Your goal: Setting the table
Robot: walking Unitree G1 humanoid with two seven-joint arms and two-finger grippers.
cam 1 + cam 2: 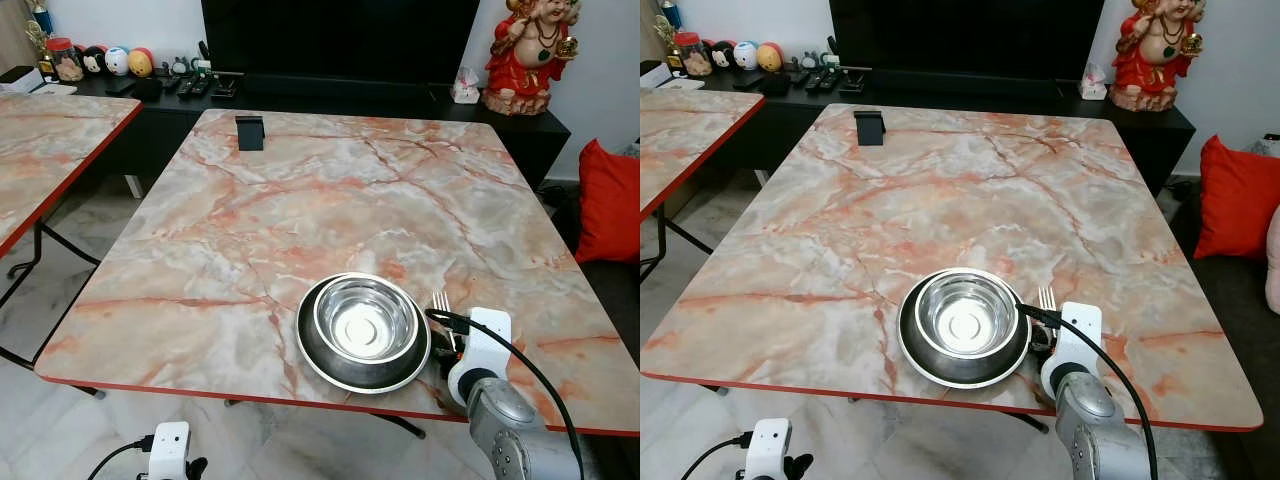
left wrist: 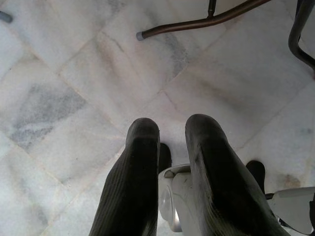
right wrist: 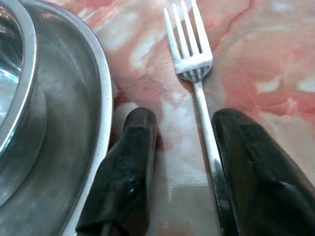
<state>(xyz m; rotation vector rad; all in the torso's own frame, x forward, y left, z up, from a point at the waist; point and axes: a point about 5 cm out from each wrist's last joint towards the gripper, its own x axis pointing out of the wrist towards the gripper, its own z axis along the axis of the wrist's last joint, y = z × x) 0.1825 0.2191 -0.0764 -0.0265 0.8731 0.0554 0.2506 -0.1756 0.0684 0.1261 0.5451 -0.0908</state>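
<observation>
Table (image 1: 300,200): marble top fills mid-frame in your head view.
Bowl (image 1: 365,318): inside the plate (image 1: 320,355), lower centre, near the front edge.
Fork (image 3: 194,73): flat on the table, just right of the plate.
Right gripper (image 3: 183,167): jaws open, straddling the fork handle.
Left gripper (image 2: 172,147): low over the floor (image 2: 74,73), fingers slightly apart, holding nothing.

Polished metal bowl (image 1: 365,320), plate (image 1: 322,364), fork (image 3: 197,73); glossy marble-look table (image 1: 300,200).

- We are seeing a silver bowl (image 1: 365,322) in a silver plate (image 1: 325,360) on the table (image 1: 300,200), which is showing pink-orange marble veining with a red edge.
- Beside the plate, a silver fork (image 3: 197,73) is shining.
</observation>
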